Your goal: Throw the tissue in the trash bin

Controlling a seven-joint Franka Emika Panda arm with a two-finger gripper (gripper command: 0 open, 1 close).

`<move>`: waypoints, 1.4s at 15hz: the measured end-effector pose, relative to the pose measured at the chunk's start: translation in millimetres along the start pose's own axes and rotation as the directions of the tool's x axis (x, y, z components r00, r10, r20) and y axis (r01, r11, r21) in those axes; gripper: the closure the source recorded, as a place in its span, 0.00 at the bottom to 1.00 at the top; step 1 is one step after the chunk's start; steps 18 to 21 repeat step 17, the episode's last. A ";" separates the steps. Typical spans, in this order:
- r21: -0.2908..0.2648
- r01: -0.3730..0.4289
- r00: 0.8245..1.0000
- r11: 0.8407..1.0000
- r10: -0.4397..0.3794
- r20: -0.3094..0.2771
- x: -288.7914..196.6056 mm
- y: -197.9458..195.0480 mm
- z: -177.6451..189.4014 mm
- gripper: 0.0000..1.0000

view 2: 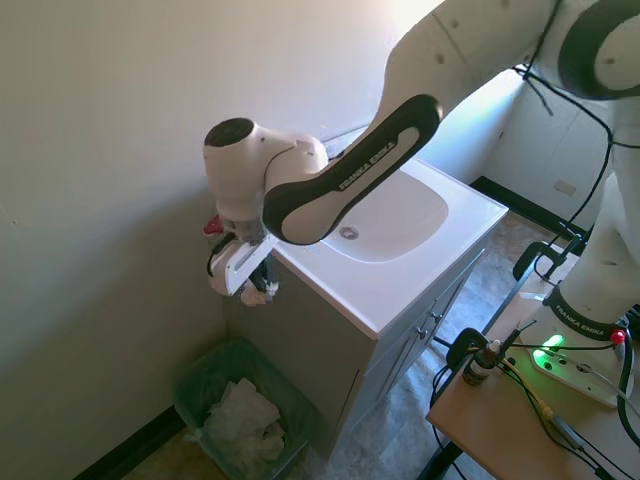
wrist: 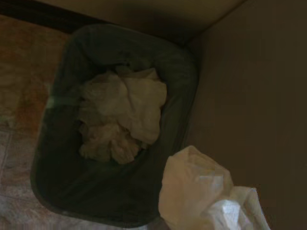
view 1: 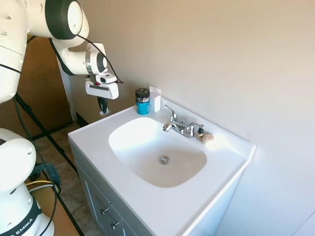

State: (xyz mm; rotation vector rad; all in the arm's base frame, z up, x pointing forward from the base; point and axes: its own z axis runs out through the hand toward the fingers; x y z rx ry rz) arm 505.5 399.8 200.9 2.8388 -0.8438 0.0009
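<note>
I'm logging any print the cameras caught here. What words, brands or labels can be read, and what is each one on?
"FRANKA EMIKA" on the arm's black forearm band, second exterior view.
"FRANKA EMIKA" on the base's black band, small, barely legible.
"EMIKA" on the base band, first exterior view; the rest is cut off.
The blue jar has a label, too small to read.
Nothing readable in the wrist view.

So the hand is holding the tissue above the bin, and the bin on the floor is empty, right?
Not quite. The hand does hold the tissue above the trash bin, but the bin is not empty: the second exterior and wrist views show crumpled white paper already inside it.
</note>
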 end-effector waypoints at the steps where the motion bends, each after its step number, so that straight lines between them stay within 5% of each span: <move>1: -0.007 0.000 1.000 1.000 0.000 0.002 0.1 -3.8 4.6 0.00; 9: -0.017 0.026 1.000 1.000 -0.026 -0.003 -15.8 -9.7 0.4 0.00; 15: 0.064 -0.052 0.996 0.997 0.057 -0.076 -5.7 33.7 -86.3 0.00; 21: 0.080 -0.098 0.990 0.992 0.105 -0.091 9.7 55.1 -100.5 0.00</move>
